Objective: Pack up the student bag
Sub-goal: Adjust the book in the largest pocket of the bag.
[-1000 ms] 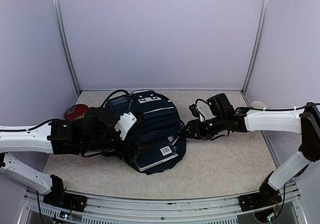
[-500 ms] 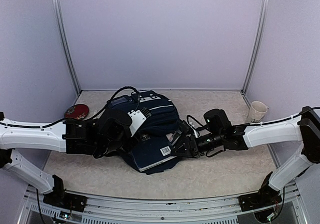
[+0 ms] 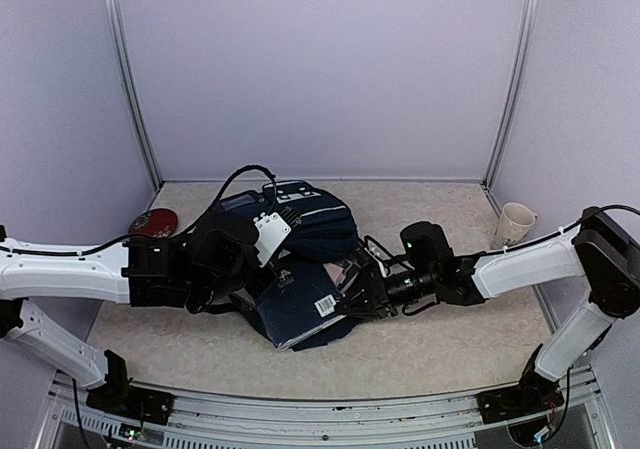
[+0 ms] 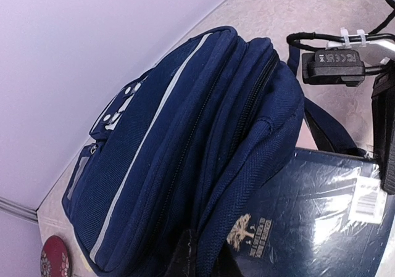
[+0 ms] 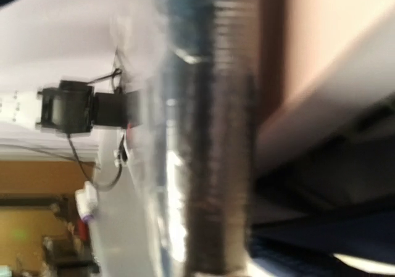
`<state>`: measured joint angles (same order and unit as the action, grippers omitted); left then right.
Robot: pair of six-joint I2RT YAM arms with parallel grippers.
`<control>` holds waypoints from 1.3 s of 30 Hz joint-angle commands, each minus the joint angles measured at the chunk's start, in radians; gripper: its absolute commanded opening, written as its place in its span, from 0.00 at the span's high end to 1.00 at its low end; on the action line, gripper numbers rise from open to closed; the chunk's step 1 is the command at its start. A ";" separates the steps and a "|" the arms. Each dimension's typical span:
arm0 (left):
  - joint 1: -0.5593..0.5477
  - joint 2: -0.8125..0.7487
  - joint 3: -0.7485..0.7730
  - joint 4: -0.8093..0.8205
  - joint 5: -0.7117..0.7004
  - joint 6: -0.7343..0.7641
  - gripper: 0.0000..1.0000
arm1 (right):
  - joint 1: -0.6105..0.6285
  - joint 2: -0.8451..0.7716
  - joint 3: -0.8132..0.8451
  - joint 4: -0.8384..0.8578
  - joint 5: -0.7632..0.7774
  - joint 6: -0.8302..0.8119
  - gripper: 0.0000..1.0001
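The student bag (image 3: 305, 219), dark navy with a thin white stripe, lies on the table's middle. In the left wrist view the student bag (image 4: 154, 135) fills the frame, and my left gripper (image 4: 203, 255) is shut on the fabric rim of its opening. From above, the left gripper (image 3: 270, 274) sits at the bag's near left side. A flat navy book (image 3: 300, 314) with a barcode label lies at the mouth, its cover (image 4: 321, 215) partly under the rim. My right gripper (image 3: 352, 294) is shut on the book's right edge; its own view is blurred, showing a dark shape close up and the room beyond.
A white mug (image 3: 514, 223) stands by the right wall. A red round object (image 3: 152, 223) lies at the far left by the corner post. Black cables (image 3: 240, 179) loop over the bag's back. Lilac walls close three sides.
My left gripper has shut on the bag's rim. The right arm swung left and toward the near side to the book's edge and its jaws closed there. The book has shifted slightly left.
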<state>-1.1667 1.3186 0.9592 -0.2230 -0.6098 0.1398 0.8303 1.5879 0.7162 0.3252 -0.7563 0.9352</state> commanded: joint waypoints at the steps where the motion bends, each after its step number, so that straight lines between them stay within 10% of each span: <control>1: 0.013 -0.039 0.039 0.080 -0.003 -0.006 1.00 | 0.010 -0.001 0.001 0.063 -0.058 0.010 0.94; 15: 0.058 -0.153 0.051 0.137 0.013 -0.001 1.00 | -0.019 -0.230 0.053 -0.211 -0.050 -0.085 1.00; 39: 0.029 -0.131 0.090 0.243 0.005 0.123 1.00 | -0.077 -0.037 -0.001 0.654 -0.090 0.096 1.00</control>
<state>-1.1149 1.1999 0.9779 -0.1299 -0.5804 0.1974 0.7601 1.5387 0.6926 0.6010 -0.8085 1.0351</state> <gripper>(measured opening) 0.040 0.143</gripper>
